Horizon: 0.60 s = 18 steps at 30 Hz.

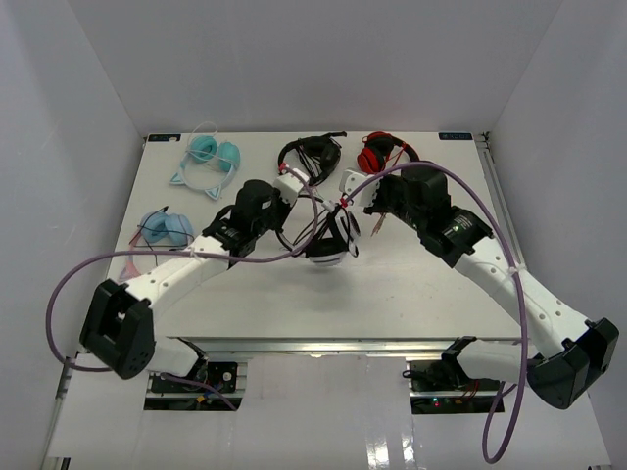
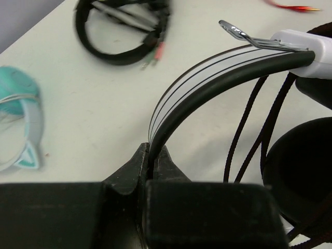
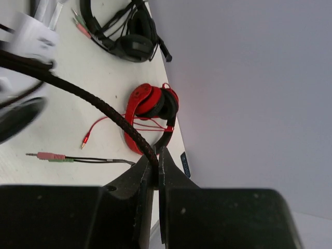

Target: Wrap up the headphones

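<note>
The white-and-black headphones [image 1: 327,247] hang above the table's middle, between my two grippers. My left gripper [image 1: 287,188] is shut on the white headband [image 2: 218,67]; the jaws [image 2: 151,155] pinch its black-lined edge. A black earpad [image 2: 303,166] and loops of thin black cable [image 2: 259,119] hang at the right of the left wrist view. My right gripper [image 1: 365,201] is shut on the braided black cable [image 3: 93,101], which runs up-left from the jaws [image 3: 154,162]. The cable's pink and green plugs [image 3: 52,156] dangle below my right gripper.
All-black headphones [image 1: 312,155] and red headphones [image 1: 382,152] lie at the back of the table, the red pair close to my right gripper. Teal cat-ear headphones [image 1: 211,159] lie at the back left and a blue pair [image 1: 162,227] at the left edge. White walls enclose the table.
</note>
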### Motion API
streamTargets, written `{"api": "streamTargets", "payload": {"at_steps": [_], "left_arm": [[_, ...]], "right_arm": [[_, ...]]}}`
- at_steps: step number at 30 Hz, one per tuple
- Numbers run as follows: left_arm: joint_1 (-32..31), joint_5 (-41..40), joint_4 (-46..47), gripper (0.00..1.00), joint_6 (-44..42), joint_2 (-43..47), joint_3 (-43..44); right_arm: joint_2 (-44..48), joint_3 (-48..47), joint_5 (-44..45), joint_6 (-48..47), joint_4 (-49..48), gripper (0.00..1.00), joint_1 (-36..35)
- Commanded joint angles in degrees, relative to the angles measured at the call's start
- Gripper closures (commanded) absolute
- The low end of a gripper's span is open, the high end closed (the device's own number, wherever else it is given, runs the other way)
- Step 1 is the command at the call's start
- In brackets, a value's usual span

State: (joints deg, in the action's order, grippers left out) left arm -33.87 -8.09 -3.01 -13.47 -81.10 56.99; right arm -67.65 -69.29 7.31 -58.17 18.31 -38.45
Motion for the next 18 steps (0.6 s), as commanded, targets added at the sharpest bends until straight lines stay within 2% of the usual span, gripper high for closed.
{"api": "streamTargets", "payload": {"at_steps": [1, 4, 5, 10, 13, 15, 16, 18], "left_arm": [[-0.3, 20.8, 4.2, 1.00, 2.3, 13.3, -2.6], [-0.3, 26.3, 4.4, 1.00, 6.9, 17.5, -3.4], [-0.3, 26.3, 5.1, 1.00, 8.6, 18.5, -3.6], [-0.3, 26.7, 9.7, 1.00, 20.8, 23.0, -3.6], [-0.3, 24.2, 12.8, 1.00, 26.9, 23.2, -2.6], [-0.3, 24.3, 15.0, 1.00, 30.6, 23.1, -2.2], [-0.3, 24.8, 16.6, 1.00, 31.8, 22.9, -2.2], [-0.4, 26.2, 19.3, 1.00, 34.5, 22.2, -1.9]], "right_arm": [[0.3, 3.7, -0.9, -1.9, -6.8, 0.92, 4.1], [-0.4, 5.8, -14.4, 3.6, -6.4, 0.92, 7.8], [-0.4, 6.6, -14.7, 5.1, -6.4, 0.92, 7.9], [-1.1, 10.6, -45.1, 17.0, -6.4, 0.92, 13.3], [-1.8, 13.9, -63.9, 27.1, -10.9, 0.92, 15.1], [-2.3, 17.5, -75.6, 38.7, -26.5, 0.92, 15.7], [-2.4, 21.3, -80.3, 50.1, -39.7, 0.91, 15.9], [-2.6, 28.9, -82.4, 72.6, -64.9, 0.86, 15.9]]}}
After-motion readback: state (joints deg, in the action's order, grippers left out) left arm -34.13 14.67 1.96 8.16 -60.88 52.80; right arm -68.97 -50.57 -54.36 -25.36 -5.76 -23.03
